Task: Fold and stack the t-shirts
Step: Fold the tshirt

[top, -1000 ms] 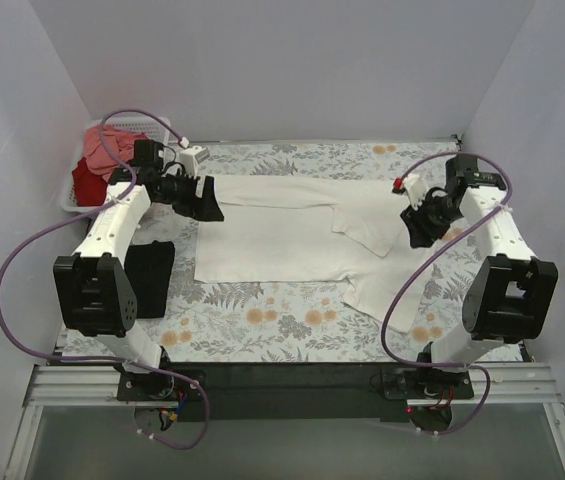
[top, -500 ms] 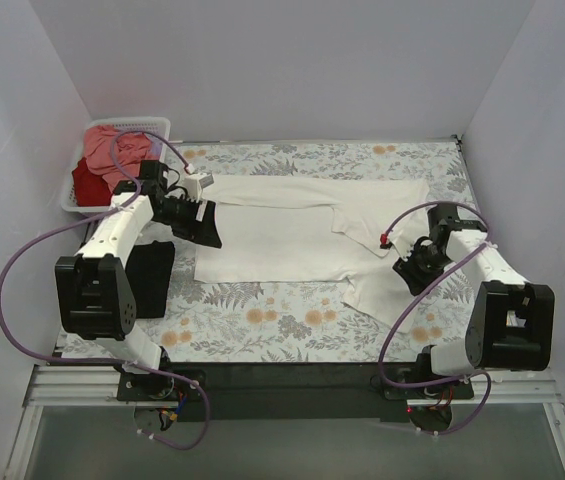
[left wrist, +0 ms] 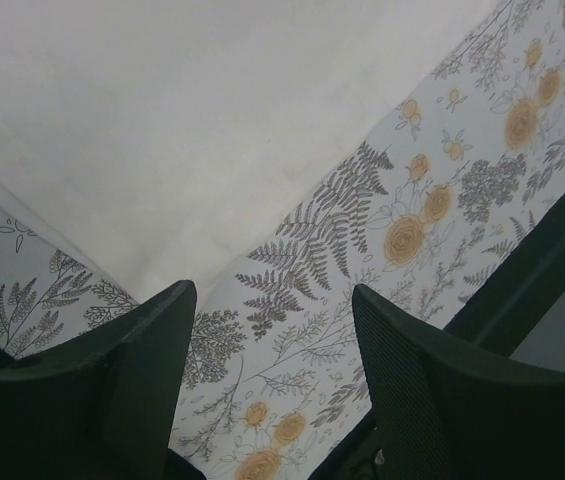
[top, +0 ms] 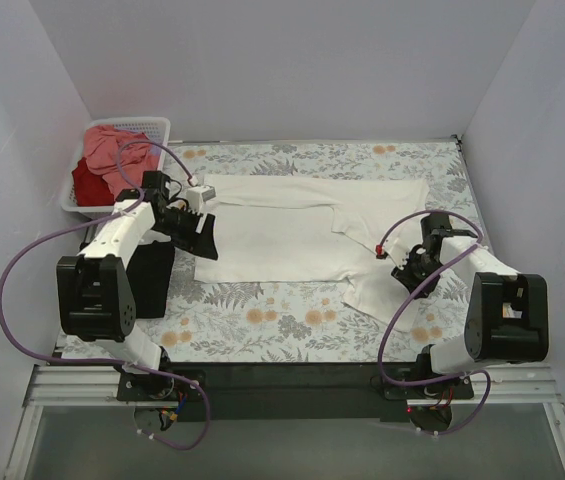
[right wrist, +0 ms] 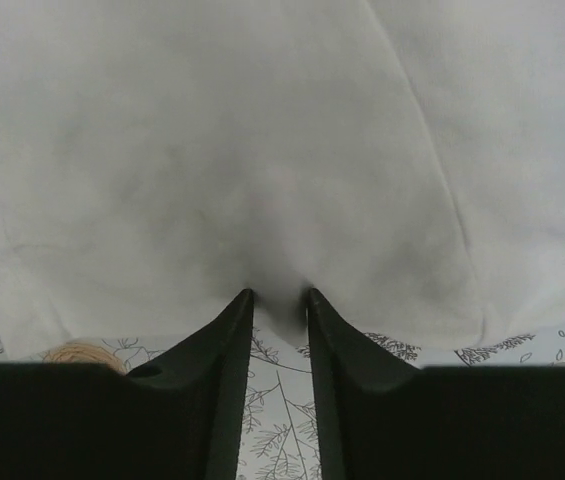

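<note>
Soft cream-white short-sleeved t-shirt [top: 292, 225] spread flat on the floral grey-and-orange tablecloth [top: 282, 320], the right gripper [right wrist: 277, 297] pinching its near-right edge, the left gripper [left wrist: 274, 295] wide open above the hem corner, which probably needs grasping next to begin folding.

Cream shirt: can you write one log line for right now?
cream-white t-shirt spread out | left fingers open at near-left corner | right fingers pinching near-right edge
</note>
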